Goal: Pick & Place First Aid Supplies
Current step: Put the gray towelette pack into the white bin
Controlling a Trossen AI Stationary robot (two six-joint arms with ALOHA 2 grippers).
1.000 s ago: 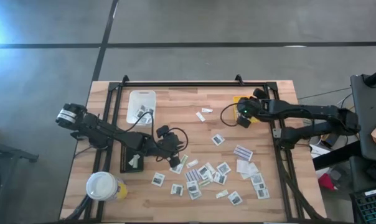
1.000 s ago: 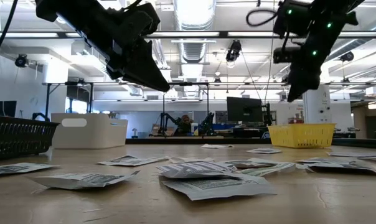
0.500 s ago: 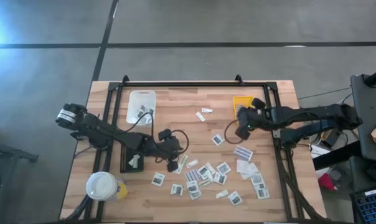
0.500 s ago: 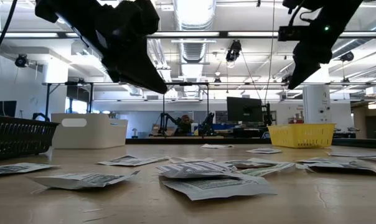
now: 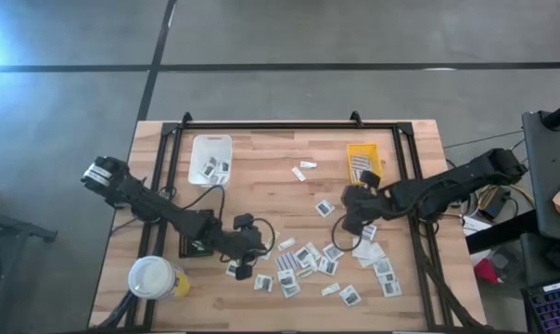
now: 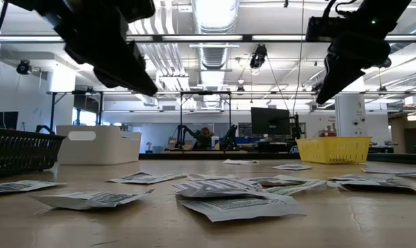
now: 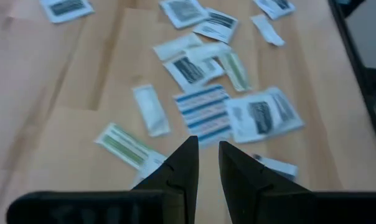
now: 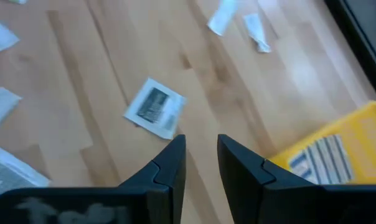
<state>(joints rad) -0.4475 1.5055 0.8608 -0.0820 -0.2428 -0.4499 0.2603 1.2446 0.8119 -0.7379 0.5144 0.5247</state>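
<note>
The right gripper (image 8: 197, 155), jaws narrowly apart and empty, has the white packet (image 8: 154, 107) lying flat at its eleven o'clock

The dark print on the packets (image 7: 261, 116) is too small to read.

My counter (image 5: 261, 158): pale wood planks, matt, visible grain. First aid packets (image 5: 308, 258): thin white paper, slightly creased. Yellow tray (image 5: 362, 160) and white tray (image 5: 210, 147), upper centre: smooth plastic. My jaws: matt black plastic.
</note>
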